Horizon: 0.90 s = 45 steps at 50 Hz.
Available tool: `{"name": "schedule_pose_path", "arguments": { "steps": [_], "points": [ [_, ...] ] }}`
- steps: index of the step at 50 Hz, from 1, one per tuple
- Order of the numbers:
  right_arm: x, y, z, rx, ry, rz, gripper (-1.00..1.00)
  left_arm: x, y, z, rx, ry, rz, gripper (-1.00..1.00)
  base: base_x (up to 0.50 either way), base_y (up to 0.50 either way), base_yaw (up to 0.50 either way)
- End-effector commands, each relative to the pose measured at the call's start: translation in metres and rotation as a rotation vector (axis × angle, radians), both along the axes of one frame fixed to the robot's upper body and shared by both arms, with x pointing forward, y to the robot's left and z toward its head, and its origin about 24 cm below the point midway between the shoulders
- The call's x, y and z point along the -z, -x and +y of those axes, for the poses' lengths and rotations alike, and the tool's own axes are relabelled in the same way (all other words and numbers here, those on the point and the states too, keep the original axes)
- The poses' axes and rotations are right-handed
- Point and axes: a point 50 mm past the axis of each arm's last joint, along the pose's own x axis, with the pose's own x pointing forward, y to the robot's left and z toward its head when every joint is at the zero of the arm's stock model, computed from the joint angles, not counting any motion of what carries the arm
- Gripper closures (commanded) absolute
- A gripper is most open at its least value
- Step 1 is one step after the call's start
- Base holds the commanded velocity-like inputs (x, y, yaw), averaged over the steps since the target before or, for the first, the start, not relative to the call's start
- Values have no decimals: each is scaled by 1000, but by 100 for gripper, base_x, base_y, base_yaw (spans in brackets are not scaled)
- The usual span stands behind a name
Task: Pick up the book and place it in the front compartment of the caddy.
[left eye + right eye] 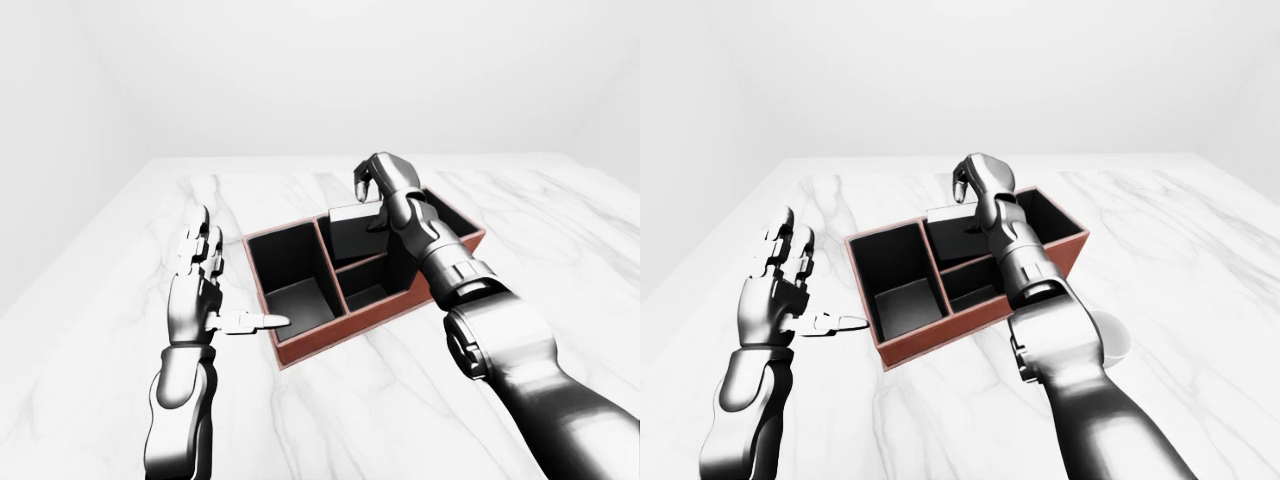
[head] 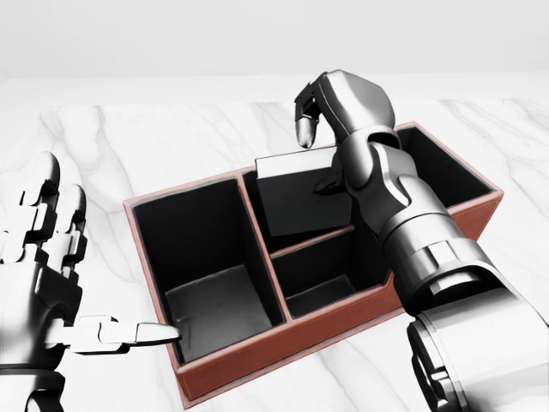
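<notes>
my right hand [image 2: 330, 129] hangs over the caddy [image 2: 283, 343] at about one o'clock in the head view, fingers curled loosely downward and spread. one fingertip [image 2: 304, 133] points down just above the top edge of the book [image 2: 296, 197], and my thumb sits against the book's right side near its upper corner; i cannot tell if it truly presses on it. the book is a dark slab with a pale top edge, standing tilted in the compartment at twelve o'clock of the caddy's middle, its lower part down inside, its top above the rim. the long compartment at nine o'clock and the small one at six o'clock hold no book. my left hand [image 2: 47, 275] stands at eight o'clock on the marble table [image 1: 380, 400], fingers wide and upright, thumb [image 2: 129, 333] stretched toward the caddy's left corner, tip just at the rim
</notes>
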Motion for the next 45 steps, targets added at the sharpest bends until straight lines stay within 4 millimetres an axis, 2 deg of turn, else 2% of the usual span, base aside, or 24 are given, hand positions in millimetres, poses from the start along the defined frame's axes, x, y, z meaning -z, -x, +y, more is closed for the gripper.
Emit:
{"name": "schedule_pose_path", "arguments": {
  "steps": [1, 45],
  "points": [
    [-11, -1, -3, 32, -14, -74, 100, 0, 0, -1, 2, 0, 2, -100, 0, 0, 0],
    [-3, 2, 7, 27, 34, -114, 100, -3, 1, 0, -1, 2, -14, -99, 0, 0, 0]
  ]
}}
